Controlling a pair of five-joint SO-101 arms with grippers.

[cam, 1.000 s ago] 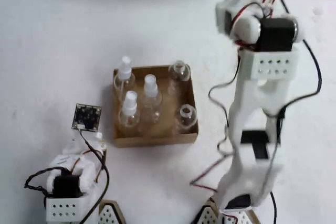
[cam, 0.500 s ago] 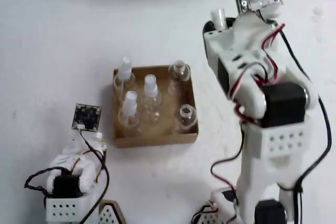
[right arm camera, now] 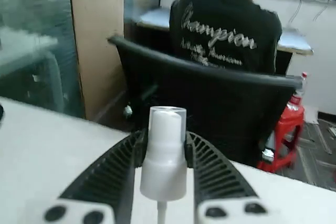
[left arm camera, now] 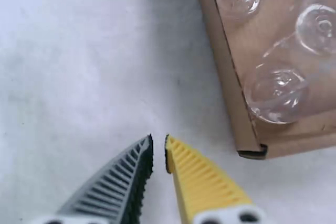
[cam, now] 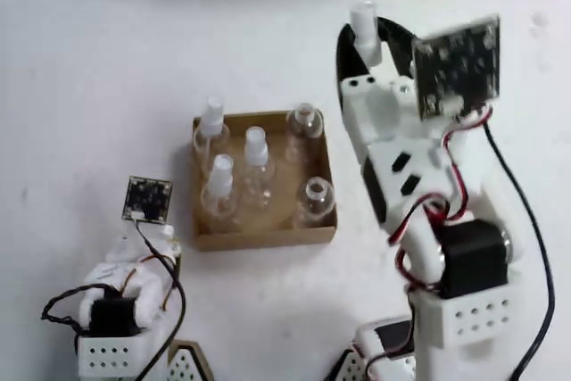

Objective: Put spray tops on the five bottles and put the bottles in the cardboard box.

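The cardboard box (cam: 264, 236) sits mid-table with several clear bottles in it. Three bottles on its left side wear white spray tops (cam: 255, 144). Two on its right side, one far (cam: 305, 121) and one near (cam: 315, 197), have bare necks. My right gripper (cam: 365, 31) hangs high, off the box's far right corner, shut on a white spray top (cam: 363, 17) that stands upright between the black fingers (right arm camera: 165, 153). My left gripper (left arm camera: 158, 148) rests shut and empty on the table just off the box's near left corner (left arm camera: 249, 148).
The right arm's white body (cam: 419, 220) rises over the table right of the box. A small black circuit board (cam: 147, 198) on the left arm lies left of the box. White table (cam: 107, 69) stretches to the far left. A chair and a seated person are behind the table.
The right arm has folded back toward its base, its wrist turned upward, carrying the spray top slightly left and farther back. The left arm and the bottles have not moved.
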